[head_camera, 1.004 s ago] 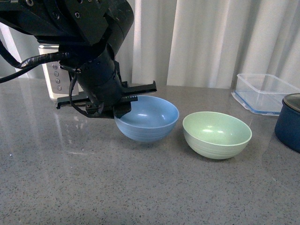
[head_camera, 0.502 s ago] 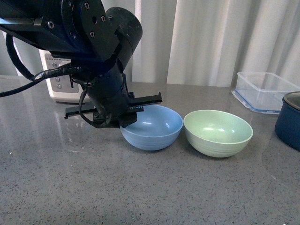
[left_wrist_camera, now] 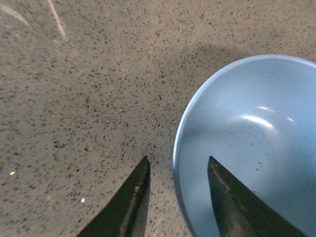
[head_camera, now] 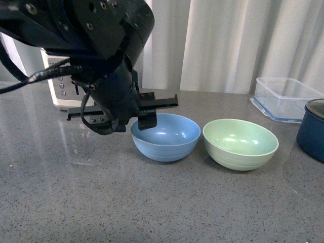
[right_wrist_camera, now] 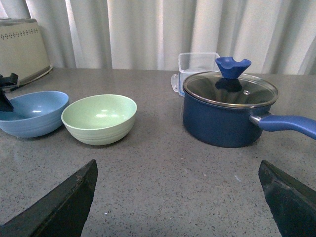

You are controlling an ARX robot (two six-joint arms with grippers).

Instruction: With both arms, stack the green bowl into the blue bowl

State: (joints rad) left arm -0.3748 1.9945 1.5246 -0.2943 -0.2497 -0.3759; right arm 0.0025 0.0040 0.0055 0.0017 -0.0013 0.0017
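Observation:
The blue bowl (head_camera: pixel 166 137) stands upright on the grey counter, close beside the green bowl (head_camera: pixel 240 144) on its right. My left gripper (head_camera: pixel 135 120) is open and straddles the blue bowl's left rim, one finger (head_camera: pixel 147 120) inside the bowl. In the left wrist view the gripper (left_wrist_camera: pixel 177 160) has the blue bowl (left_wrist_camera: pixel 247 143) rim between its fingers, not pinched. My right gripper (right_wrist_camera: pixel 177 165) is open and empty, low over the counter, well short of the green bowl (right_wrist_camera: pixel 98 118) and the blue bowl (right_wrist_camera: pixel 32 113).
A dark navy pot with a glass lid (right_wrist_camera: pixel 224 116) stands to the right, also at the front view's edge (head_camera: pixel 313 131). A clear plastic container (head_camera: pixel 283 98) sits behind it. A white appliance (head_camera: pixel 58 88) stands at the back left, before the curtains.
The left gripper and the blue bowl have moved right and down; the bowl now sits flat, nearer the green bowl. The green bowl shows slightly further right.

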